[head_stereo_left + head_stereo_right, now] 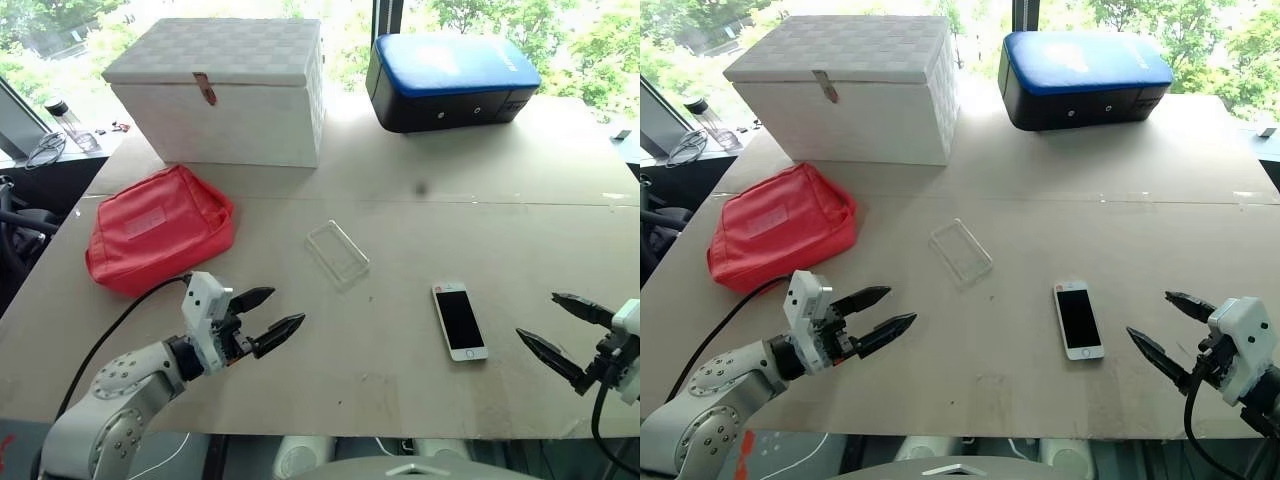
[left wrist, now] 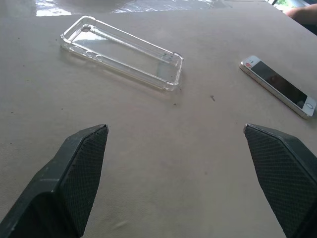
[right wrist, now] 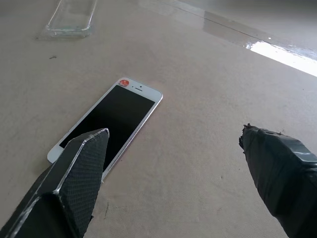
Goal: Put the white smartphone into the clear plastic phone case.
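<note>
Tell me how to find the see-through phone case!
Start at the big white box at the far side of the table, then come toward the table's middle. The clear plastic phone case lies there empty, between the red pouch and the white smartphone. It is the only thing you can see the table through.

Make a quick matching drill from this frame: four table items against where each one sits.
Items:
1. white smartphone
2. clear plastic phone case
3. red pouch
4. white box

Places:
A. far left, closed lid
B. table middle, empty
C. left side, in front of the box
D. near the right gripper, screen up

Pairs: 1-D, 2-B, 3-C, 4-A
</note>
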